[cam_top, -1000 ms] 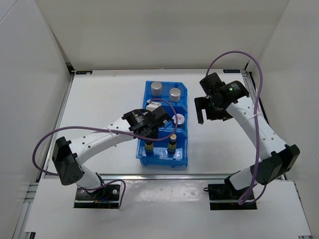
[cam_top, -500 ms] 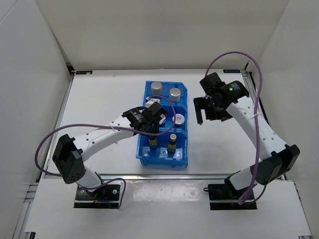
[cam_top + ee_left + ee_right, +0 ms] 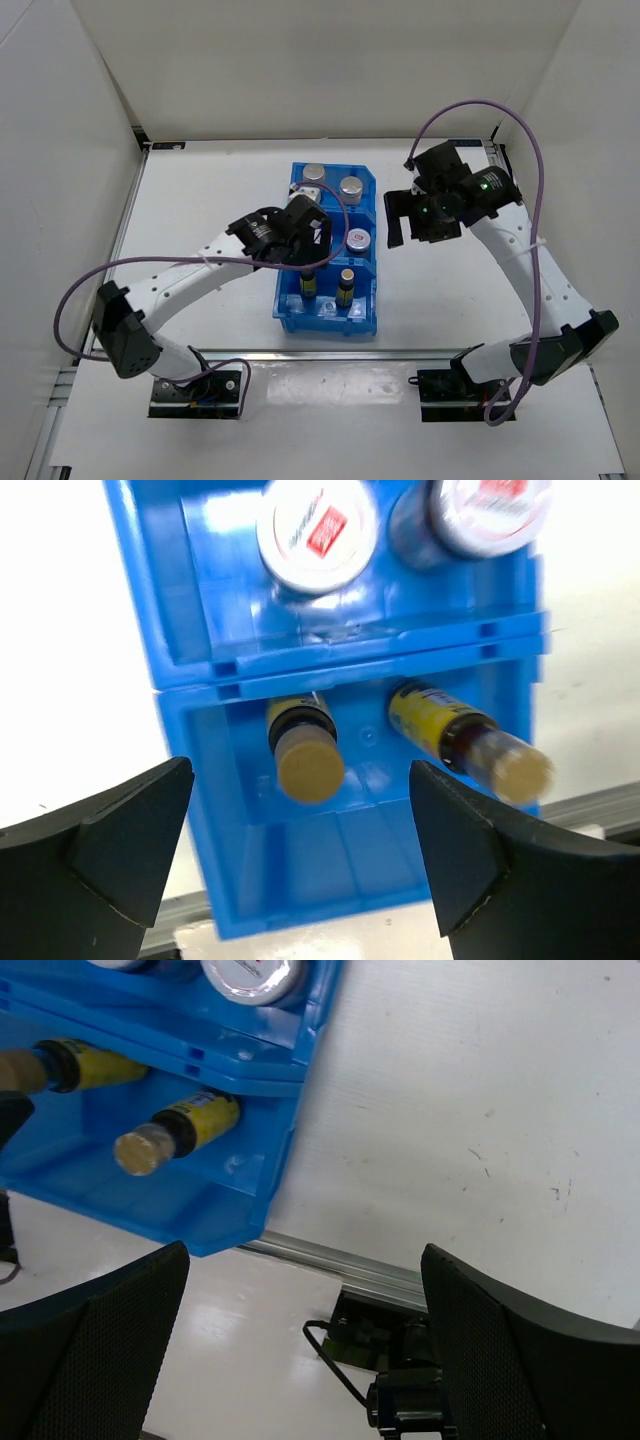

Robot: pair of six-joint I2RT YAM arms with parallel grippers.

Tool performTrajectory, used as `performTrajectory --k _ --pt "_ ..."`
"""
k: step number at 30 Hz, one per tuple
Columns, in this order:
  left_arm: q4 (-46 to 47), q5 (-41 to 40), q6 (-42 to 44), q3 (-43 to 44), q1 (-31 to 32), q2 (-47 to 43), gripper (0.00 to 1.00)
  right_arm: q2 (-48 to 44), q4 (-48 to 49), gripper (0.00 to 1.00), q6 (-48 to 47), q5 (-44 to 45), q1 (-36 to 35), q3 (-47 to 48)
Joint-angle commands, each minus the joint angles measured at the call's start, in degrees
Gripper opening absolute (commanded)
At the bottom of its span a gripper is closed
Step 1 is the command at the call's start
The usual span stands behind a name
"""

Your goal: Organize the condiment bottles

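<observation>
The blue bin (image 3: 366, 316) holds the condiment bottles. Two silver-topped cylinders (image 3: 314, 174) (image 3: 351, 187) stand in its far compartment. One red-marked jar (image 3: 357, 239) shows in the middle compartment, and the left wrist view shows both jars (image 3: 317, 530) (image 3: 480, 505). Two amber bottles (image 3: 305, 755) (image 3: 470, 742) stand upright in the near compartment. My left gripper (image 3: 308, 245) (image 3: 300, 870) hovers open above the middle of the bin, holding nothing. My right gripper (image 3: 415, 228) (image 3: 305, 1350) is open and empty over the table, right of the bin.
The bin's near wall (image 3: 330, 880) lies close to the table's metal front rail (image 3: 340, 1265). White walls enclose the table on three sides. Bare tabletop (image 3: 470, 1110) lies right of the bin, and a purple cable runs along each arm.
My left gripper opened, let go of the left amber bottle in the near compartment, and drew back toward the bin's middle. The right gripper shifted slightly left.
</observation>
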State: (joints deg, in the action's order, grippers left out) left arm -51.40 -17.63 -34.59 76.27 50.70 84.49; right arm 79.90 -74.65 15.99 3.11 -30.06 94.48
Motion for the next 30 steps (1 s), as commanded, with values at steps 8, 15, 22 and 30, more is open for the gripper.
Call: performTrajectory --k 8,15,22,30 --pt "-1.1 -14.5 13.5 6.5 -0.5 -21.1 1.00 -7.3 4.2 1.00 -1.1 -1.7 0.2 2.3" --pt "0.0 -35.0 13.7 -7.5 -0.5 -37.0 1.00 -9.8 4.2 1.00 -1.1 3.7 0.2 0.2" --pt "0.0 -46.3 3.0 -25.5 -0.5 -53.6 1.00 -11.0 4.2 1.00 -0.1 5.9 0.2 -0.3" --pt "0.0 -49.3 6.0 -31.1 -0.5 -55.6 1.00 -11.5 3.0 1.00 0.4 5.9 0.2 -0.9"
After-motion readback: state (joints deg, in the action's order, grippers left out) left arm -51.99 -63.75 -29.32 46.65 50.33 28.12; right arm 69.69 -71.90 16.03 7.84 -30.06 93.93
